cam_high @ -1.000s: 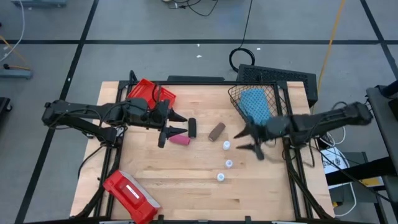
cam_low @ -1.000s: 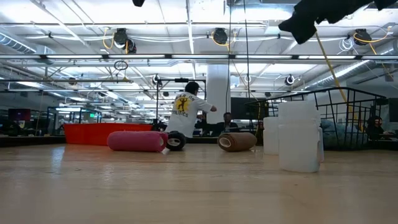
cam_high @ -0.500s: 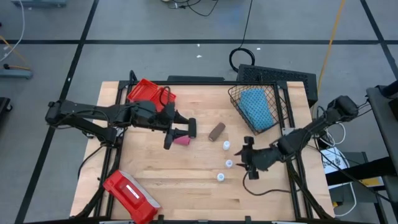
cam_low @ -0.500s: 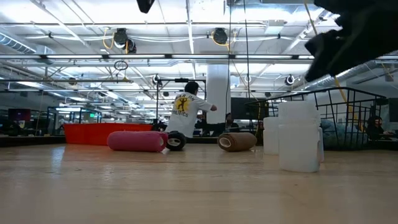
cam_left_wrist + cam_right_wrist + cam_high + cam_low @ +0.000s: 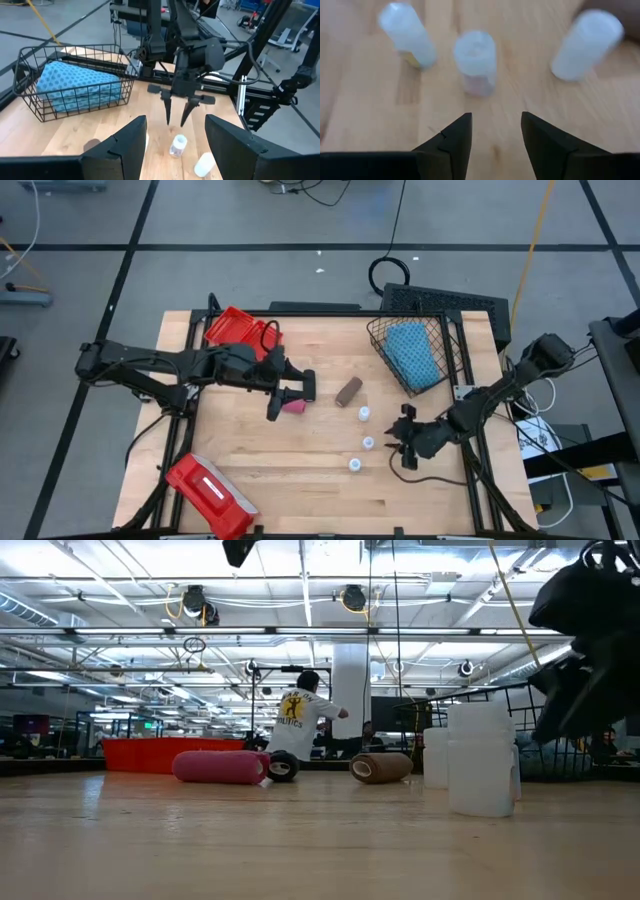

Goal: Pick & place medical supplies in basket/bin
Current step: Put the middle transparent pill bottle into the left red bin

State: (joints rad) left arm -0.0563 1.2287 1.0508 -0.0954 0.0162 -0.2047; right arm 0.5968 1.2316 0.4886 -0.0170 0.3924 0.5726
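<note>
Right gripper (image 5: 404, 442) sits low over the table, just beside the middle white bottle (image 5: 368, 443), on its side away from the left arm. Fingers apart and empty; in the right wrist view that bottle (image 5: 475, 62) lies straight ahead of the gap, so this looks like a line-up for a grab. The other two white bottles (image 5: 364, 414) (image 5: 354, 465) flank the middle one closely on either side, so a sloppy close could knock one over.

Wire-mesh basket (image 5: 440, 332) stands beyond the middle bottle toward the far table edge, with the blue cloth pad (image 5: 412, 352) already inside. Likely drop spot for the bottle, near enough.

Left gripper (image 5: 286, 394) hangs over the pink roll (image 5: 292, 406), well apart from the middle bottle on the left-arm side. Fingers spread, holding nothing, probably just waiting. Black roll (image 5: 310, 385) sits just beside it; brown roll (image 5: 347, 391) lies between that and the bottles.

Red two-compartment bin (image 5: 240, 329) sits behind the left gripper at the far edge. Flat red case (image 5: 208, 489) lies at the near edge, clear of both arms.
</note>
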